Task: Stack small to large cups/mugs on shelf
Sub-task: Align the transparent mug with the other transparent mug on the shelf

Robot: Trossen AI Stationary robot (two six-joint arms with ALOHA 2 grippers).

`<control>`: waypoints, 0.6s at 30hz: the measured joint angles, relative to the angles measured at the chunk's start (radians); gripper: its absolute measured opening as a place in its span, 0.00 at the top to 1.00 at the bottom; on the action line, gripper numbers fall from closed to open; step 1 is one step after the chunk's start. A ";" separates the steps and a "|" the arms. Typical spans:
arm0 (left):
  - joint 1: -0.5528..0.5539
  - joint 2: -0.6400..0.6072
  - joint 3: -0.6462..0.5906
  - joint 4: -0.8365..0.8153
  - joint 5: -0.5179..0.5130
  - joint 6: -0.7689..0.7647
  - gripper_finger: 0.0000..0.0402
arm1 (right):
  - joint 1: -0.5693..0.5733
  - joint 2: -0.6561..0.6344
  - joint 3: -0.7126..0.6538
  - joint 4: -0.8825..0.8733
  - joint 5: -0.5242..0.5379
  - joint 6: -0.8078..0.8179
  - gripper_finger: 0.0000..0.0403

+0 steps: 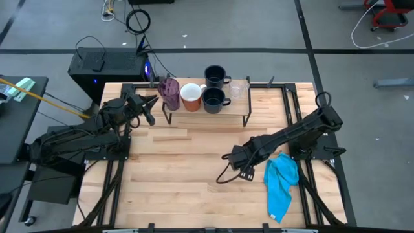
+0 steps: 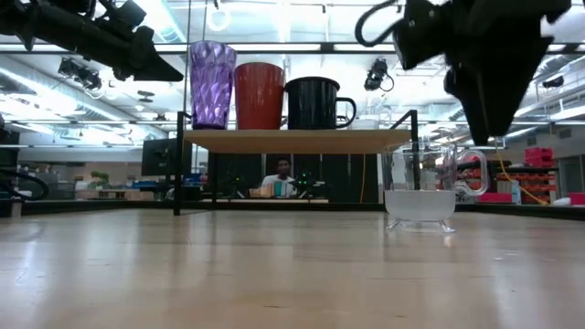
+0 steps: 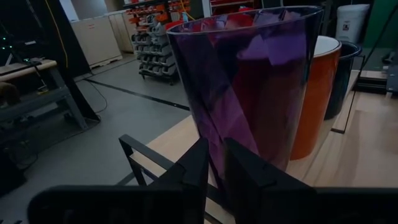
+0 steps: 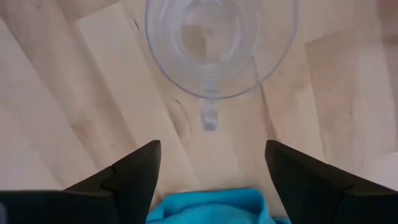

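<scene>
On the shelf (image 2: 302, 140) stand, in a row, the purple tumbler (image 2: 211, 84), the white-and-orange mug (image 2: 260, 95) and a dark mug (image 2: 313, 102). A second dark mug (image 1: 215, 76) stands behind them, and a clear glass (image 1: 239, 87) stands by the shelf's right end. My left gripper (image 1: 154, 102) is shut and empty, level with the tumbler (image 3: 249, 87) and just left of it. My right gripper (image 4: 211, 155) is open, pointing down above a clear handled glass (image 4: 221, 43) that stands on the table (image 2: 420, 192).
A blue cloth (image 1: 281, 182) lies on the table at the right, just beside my right gripper; its edge also shows in the right wrist view (image 4: 208, 208). The shelf's black legs (image 2: 176, 164) stand at the table's far side. Bare tabletop (image 1: 181, 175) lies in front of the shelf.
</scene>
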 joint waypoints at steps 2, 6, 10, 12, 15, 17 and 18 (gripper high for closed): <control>0.000 0.000 0.000 0.000 0.000 0.000 0.86 | -0.001 0.000 -0.030 0.037 0.003 -0.008 0.27; 0.000 0.000 0.000 0.000 0.000 0.000 0.85 | -0.006 0.000 -0.079 0.086 0.003 -0.019 0.27; 0.000 0.000 0.000 0.000 0.000 0.000 0.84 | -0.022 0.000 -0.114 0.088 0.004 -0.021 0.27; 0.000 0.000 0.000 0.000 0.000 0.000 0.84 | -0.031 0.000 -0.126 0.088 0.008 -0.029 0.27; 0.000 0.000 0.000 0.000 0.000 0.000 0.85 | -0.047 0.000 -0.130 0.082 0.041 -0.053 0.27; 0.000 0.000 0.000 0.000 0.000 0.000 0.86 | -0.059 0.000 -0.130 0.073 0.058 -0.070 0.27; 0.000 0.000 0.000 0.000 0.000 0.000 0.86 | -0.065 0.000 -0.130 0.073 0.058 -0.073 0.27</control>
